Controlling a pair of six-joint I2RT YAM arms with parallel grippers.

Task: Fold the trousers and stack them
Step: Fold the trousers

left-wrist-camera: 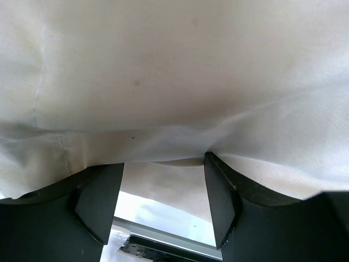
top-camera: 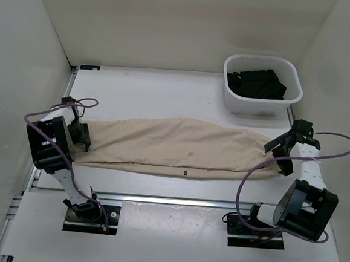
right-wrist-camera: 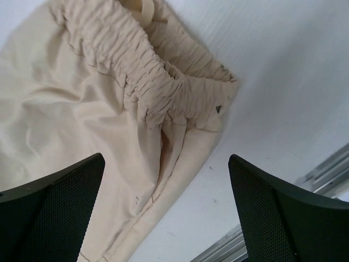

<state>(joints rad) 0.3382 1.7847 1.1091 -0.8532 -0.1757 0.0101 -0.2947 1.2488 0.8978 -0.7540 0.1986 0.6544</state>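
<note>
Left end of trousers [top-camera: 174,146] hidden under left gripper [top-camera: 82,139], middle left of frame. Lower edge: dark label [top-camera: 185,172] too small to read.

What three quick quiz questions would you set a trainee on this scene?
1. True or false: the trousers lie inside the white basket.
2. The open right pincer hovers by which part of them: A a leg hem, B the elastic waistband, C a zip?
3. What does the basket hold?
Key: 1 false, they lie stretched across the table; 2 B; 3 dark clothes.
</note>
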